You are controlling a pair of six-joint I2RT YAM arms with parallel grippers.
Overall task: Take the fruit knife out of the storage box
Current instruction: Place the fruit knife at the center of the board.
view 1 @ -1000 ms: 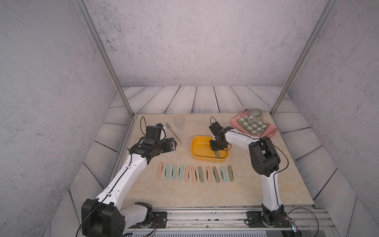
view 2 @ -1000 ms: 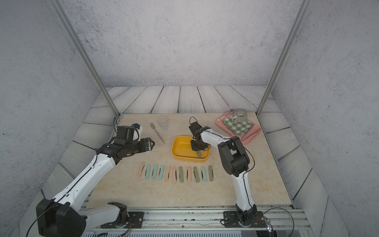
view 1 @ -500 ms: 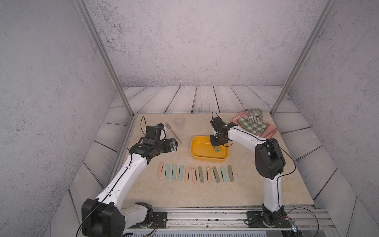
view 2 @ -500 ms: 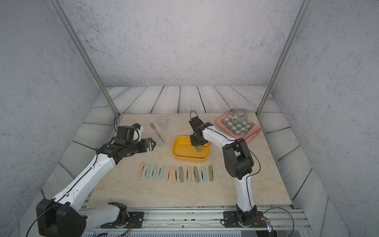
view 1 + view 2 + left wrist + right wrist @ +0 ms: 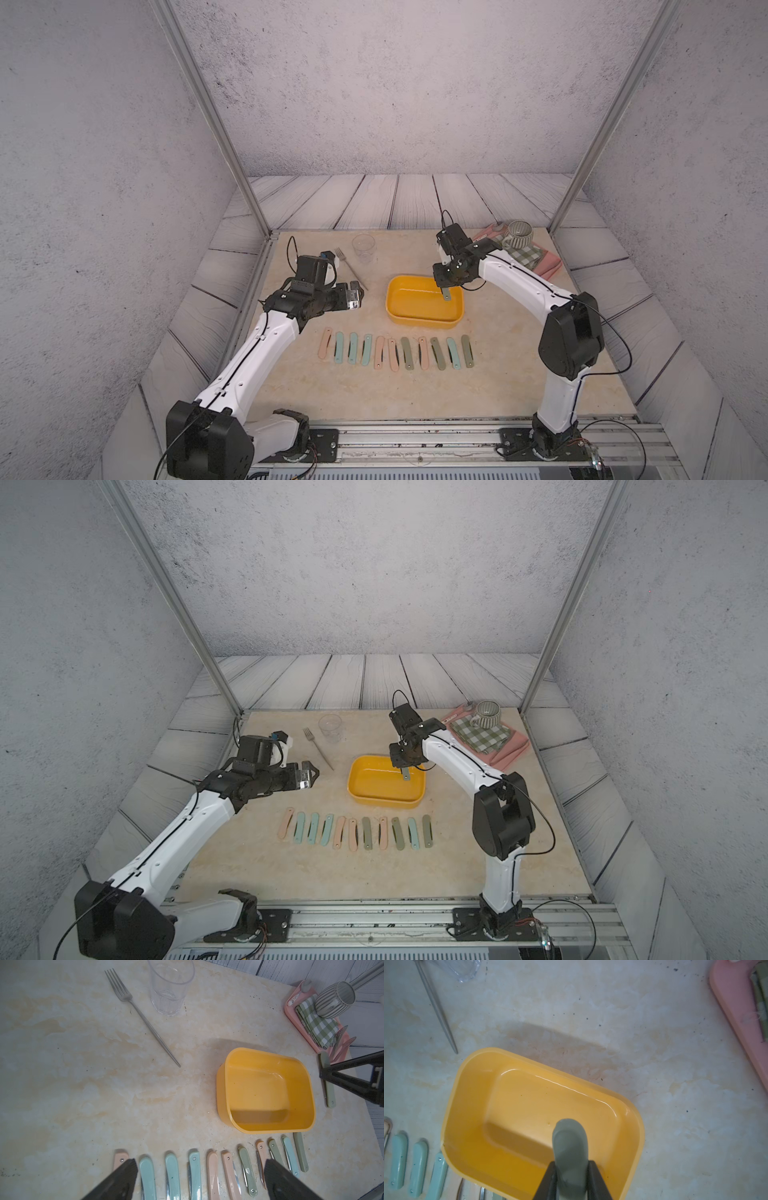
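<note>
Yellow storage box (image 5: 424, 322), mid-table. Right gripper (image 5: 445, 286) above it, clasping a grey-green fruit knife (image 5: 446, 294) that hangs downward. Row of folded knives (image 5: 395, 353) just in front of the box - pink, teal, green.

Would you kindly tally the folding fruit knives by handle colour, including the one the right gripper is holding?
Pink knives: 4
Teal knives: 4
Olive green knives: 4 (3 in the row, plus the held knife in the right gripper)
Total: 12

Soft, even light in both top views, all crisp. Wrist views are dimmer, edges bowing; glare streaks the storage box (image 5: 471, 1105), with a broad shadow beside it on the tabletop (image 5: 654, 1022).
</note>
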